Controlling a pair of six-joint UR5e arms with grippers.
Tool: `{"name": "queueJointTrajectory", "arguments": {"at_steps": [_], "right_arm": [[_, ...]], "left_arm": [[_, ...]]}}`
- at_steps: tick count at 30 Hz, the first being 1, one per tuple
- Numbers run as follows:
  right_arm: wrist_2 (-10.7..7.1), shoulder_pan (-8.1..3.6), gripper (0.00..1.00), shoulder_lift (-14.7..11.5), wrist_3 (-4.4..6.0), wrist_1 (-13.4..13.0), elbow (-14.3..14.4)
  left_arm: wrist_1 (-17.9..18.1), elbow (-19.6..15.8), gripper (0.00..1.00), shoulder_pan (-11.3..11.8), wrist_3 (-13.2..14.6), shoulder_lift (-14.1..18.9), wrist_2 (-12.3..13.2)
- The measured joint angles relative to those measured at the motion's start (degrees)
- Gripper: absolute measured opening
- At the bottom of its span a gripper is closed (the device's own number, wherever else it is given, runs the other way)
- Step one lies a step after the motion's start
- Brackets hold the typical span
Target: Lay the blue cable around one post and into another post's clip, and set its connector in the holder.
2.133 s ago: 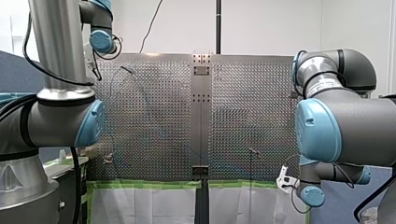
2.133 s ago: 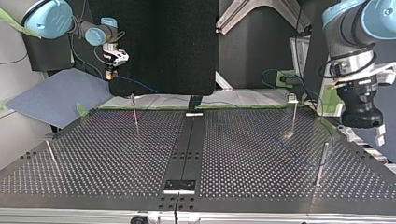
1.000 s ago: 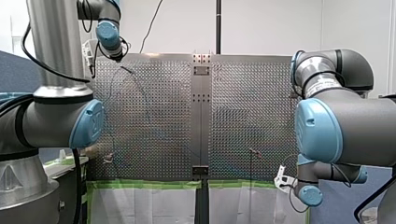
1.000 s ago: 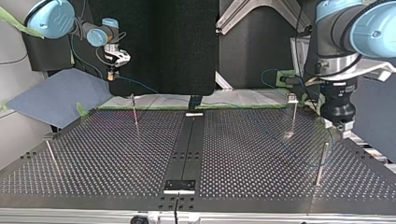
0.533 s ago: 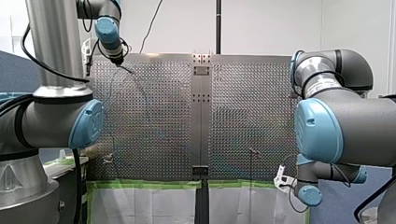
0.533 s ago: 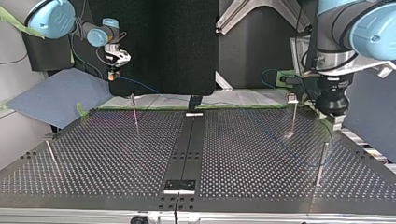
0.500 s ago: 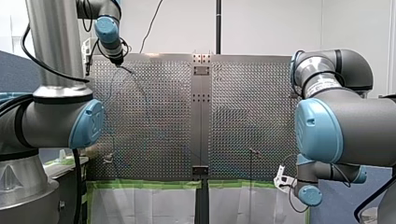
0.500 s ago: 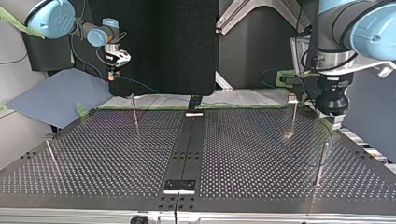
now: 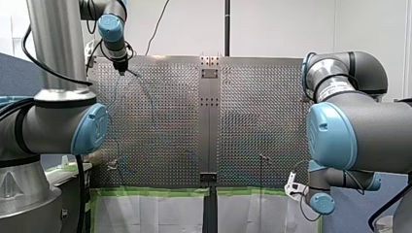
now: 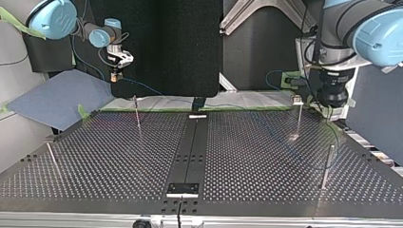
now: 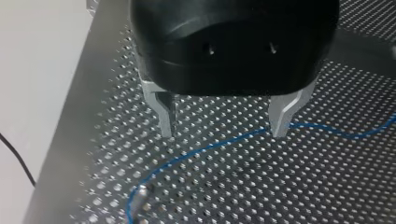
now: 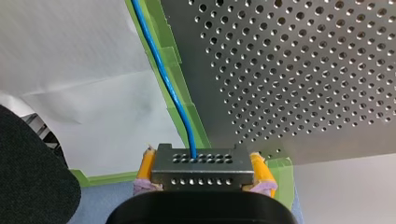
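Perforated metal makes up the surface (image 10: 119,156), and both arms work at its edges.

My left tool (image 11: 223,133) hangs high over the holes, near the surface's rim. Its two metal fingers (image 11: 166,114) stand wide apart and grip nothing. The blue cable (image 11: 210,145) lies flat on the surface and runs, as I see it, across the gap between them. In the picture it passes by the tip of one finger, but I cannot tell whether it touches that finger. Ahead of this tool the cable bends beside a blurred metal piece (image 11: 135,207); whether the two touch I cannot tell. In the top view a thin clip post (image 10: 299,118) stands near this tool, towards the middle of the surface. A plain post (image 10: 327,166) stands further off, on the camera's side of the tool.

My right tool (image 12: 203,173) sits off the surface, beyond its taped edge. Its yellow pads (image 12: 146,168) are clamped on the two ends of the connector (image 12: 201,161), a small metal block with rows of holes. The cable leaves the middle of that block and runs straight ahead of the tool. It goes along the green tape (image 12: 172,58) at the surface's border, with a white sheet (image 12: 70,70) lying beside the tape. In the top view it then slopes down from this tool toward the surface.
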Motion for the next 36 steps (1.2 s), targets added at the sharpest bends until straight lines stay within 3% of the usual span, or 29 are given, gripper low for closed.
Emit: {"name": "queueJointTrajectory", "arguments": {"at_steps": [9,18,36], "right_arm": [[0.08,0.26,0.00,0.00,0.00,0.03,0.02],[0.11,0.37,0.00,-0.01,0.00,0.03,0.01],[0.08,0.48,0.00,-0.01,0.00,0.03,0.00]], "left_arm": [[-4.05,0.00,1.00,-0.52,-0.83,-0.04,-4.17],[-4.62,-0.01,1.00,-0.84,-1.64,0.03,-8.29],[-4.60,-0.02,1.00,-1.29,-2.08,0.07,-8.62]]}}
